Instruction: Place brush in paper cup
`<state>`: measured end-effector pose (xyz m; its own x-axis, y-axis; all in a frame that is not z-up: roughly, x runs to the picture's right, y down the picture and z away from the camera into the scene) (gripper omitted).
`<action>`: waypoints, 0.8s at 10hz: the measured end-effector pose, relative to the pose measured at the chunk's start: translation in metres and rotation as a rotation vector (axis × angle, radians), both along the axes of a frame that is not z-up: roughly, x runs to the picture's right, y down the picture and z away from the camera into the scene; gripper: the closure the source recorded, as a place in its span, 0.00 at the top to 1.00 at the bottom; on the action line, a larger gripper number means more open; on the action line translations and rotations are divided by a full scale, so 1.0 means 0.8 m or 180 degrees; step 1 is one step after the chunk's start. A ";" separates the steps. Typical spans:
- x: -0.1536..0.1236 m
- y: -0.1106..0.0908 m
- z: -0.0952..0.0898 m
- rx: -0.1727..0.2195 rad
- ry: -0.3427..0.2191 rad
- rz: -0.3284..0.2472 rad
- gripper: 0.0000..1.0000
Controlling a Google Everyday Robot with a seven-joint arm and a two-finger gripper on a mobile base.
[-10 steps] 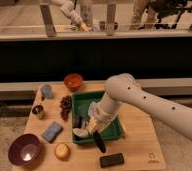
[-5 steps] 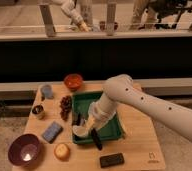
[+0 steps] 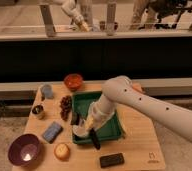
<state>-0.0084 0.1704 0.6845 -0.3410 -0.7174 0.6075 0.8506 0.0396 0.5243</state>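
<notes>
The green tray (image 3: 114, 131) sits in the middle of the wooden table. My gripper (image 3: 90, 124) reaches down from the white arm (image 3: 139, 102) over the tray's front left part. It is shut on the slim black brush (image 3: 94, 139), which hangs tilted with its lower end over the tray's front rim. The pale paper cup (image 3: 80, 131) is in the tray's front left corner, just left of the brush and partly hidden by the gripper. The brush is outside the cup.
An orange bowl (image 3: 73, 80), a grey-blue cup (image 3: 46, 91), a small dark metallic cup (image 3: 38, 111), dark grapes (image 3: 65, 104), a blue-grey sponge (image 3: 52, 131), a purple bowl (image 3: 24, 150), a round bun (image 3: 62, 150) and a flat black block (image 3: 111, 159) lie around the tray.
The gripper has stayed almost in place with the brush, whose lower end still hangs over the front rim. Little has changed in the last half second.
</notes>
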 end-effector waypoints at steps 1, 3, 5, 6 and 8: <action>0.000 0.000 0.000 0.0002 0.0002 -0.0006 0.00; 0.003 0.000 -0.004 -0.0006 0.0006 -0.0043 0.00; 0.009 0.010 -0.017 -0.0045 0.0022 -0.0131 0.00; 0.011 0.015 -0.024 -0.0050 0.0028 -0.0164 0.00; 0.014 0.022 -0.032 -0.0064 0.0041 -0.0211 0.00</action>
